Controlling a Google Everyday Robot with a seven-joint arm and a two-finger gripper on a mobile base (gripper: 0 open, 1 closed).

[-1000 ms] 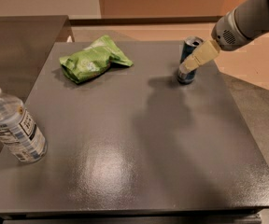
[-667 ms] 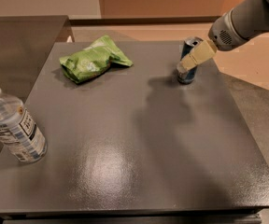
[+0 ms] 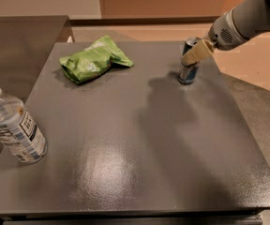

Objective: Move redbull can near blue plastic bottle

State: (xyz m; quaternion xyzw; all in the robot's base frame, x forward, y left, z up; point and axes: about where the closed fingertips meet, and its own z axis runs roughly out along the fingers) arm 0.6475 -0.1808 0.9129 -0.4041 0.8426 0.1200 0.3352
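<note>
The redbull can (image 3: 188,71) stands upright at the far right of the dark table (image 3: 139,139), blue and silver with a silver rim. My gripper (image 3: 194,54) reaches in from the upper right and sits at the can's upper half, covering part of it. The can rests on the table. The blue plastic bottle (image 3: 14,125), clear with a white cap and a white-and-blue label, stands at the near left edge of the table, far from the can.
A crumpled green chip bag (image 3: 93,59) lies at the far left of the table. A second dark counter (image 3: 18,46) adjoins on the left. The table's right edge runs close to the can.
My gripper has shifted slightly left and up along the can. The can, the bottle and the bag have not moved.
</note>
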